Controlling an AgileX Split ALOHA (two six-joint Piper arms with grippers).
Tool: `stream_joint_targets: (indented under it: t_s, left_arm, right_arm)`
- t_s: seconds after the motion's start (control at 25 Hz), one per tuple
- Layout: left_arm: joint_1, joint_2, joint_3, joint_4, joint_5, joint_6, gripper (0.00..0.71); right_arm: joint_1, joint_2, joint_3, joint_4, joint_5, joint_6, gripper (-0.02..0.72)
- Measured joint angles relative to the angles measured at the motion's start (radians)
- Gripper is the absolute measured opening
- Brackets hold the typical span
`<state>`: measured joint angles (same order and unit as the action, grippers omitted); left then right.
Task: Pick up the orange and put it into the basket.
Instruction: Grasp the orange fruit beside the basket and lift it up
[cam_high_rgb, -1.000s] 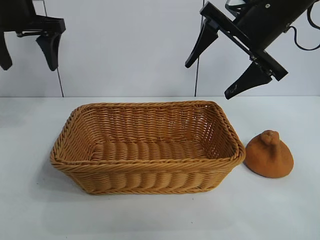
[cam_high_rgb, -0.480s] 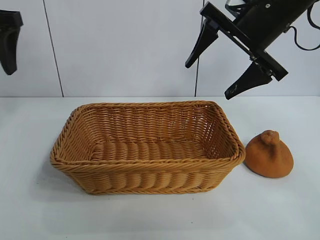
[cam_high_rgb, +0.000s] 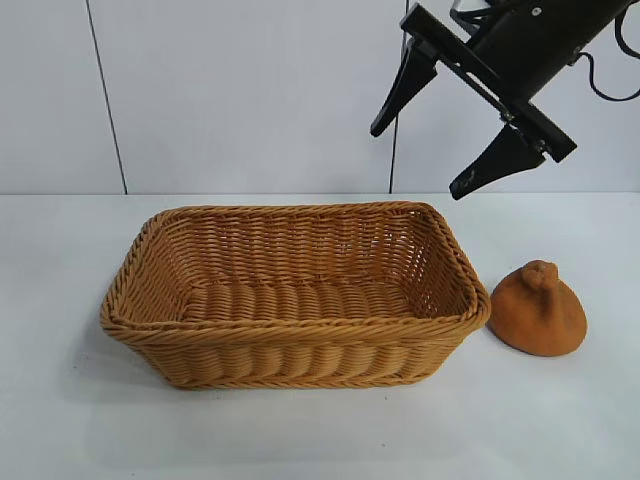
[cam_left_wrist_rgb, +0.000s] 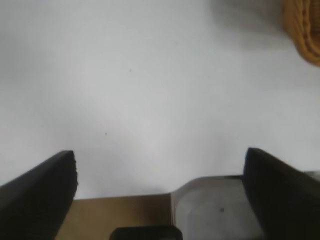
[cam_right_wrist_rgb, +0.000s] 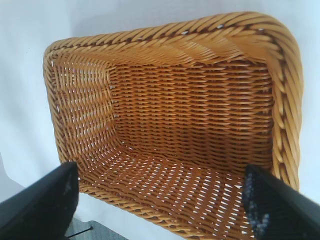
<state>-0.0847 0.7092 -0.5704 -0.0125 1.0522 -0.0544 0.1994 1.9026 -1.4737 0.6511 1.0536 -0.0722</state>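
The brownish-orange orange (cam_high_rgb: 538, 309) with a knobby top sits on the white table just right of the basket (cam_high_rgb: 290, 335). The honey-tan wicker basket is empty and lies in the middle of the table; the right wrist view looks down into it (cam_right_wrist_rgb: 190, 45). My right gripper (cam_high_rgb: 418, 160) is open and empty, high above the basket's far right corner and up-left of the orange. My left gripper (cam_left_wrist_rgb: 160, 170) is open and empty over bare table; it is out of the exterior view. A corner of the basket (cam_left_wrist_rgb: 305, 30) shows in the left wrist view.
The white table (cam_high_rgb: 300, 430) has bare room in front of the basket and to its left. A pale wall with vertical seams stands behind. The table's edge and a brown floor strip (cam_left_wrist_rgb: 120, 215) show in the left wrist view.
My left gripper has moved left and out of the exterior view. The right gripper, basket and orange have not moved.
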Motion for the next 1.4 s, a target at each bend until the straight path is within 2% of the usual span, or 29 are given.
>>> stream_joint_targets:
  t_s: [0.2,0.56,0.76,0.84,1.04,1.12,1.4]
  left_arm:
    - [0.0,-0.223,0.048,0.013,-0.001,0.007,0.643]
    - [0.0,-0.491,0.065,0.013,0.008,0.015,0.612]
    - [0.0,-0.653,0.068,0.013,0.009,0.015,0.609]
    - [0.0,-0.702,0.068,0.013,0.009,0.015,0.609]
    - [0.0,-0.714,0.068,0.013,0.009,0.015,0.605]
    - [0.0,-0.714,0.068,0.013,0.009,0.015,0.605]
    - [0.0,-0.714,0.068,0.013,0.009,0.015,0.603]
  right_arm:
    - [0.0,0.0,0.0,0.0,0.008,0.0,0.61]
    - [0.0,0.0,0.0,-0.015,0.035,-0.045,0.61]
    - [0.0,0.0,0.0,-0.098,0.052,-0.038,0.61]
    - [0.0,0.0,0.0,-0.151,0.061,-0.022,0.61]
    - [-0.026,0.0,0.0,-0.308,0.077,0.051,0.61]
    - [-0.062,0.0,0.0,-0.348,0.078,0.072,0.61]
    - [-0.195,0.006,-0.001,-0.385,0.061,0.072,0.61]
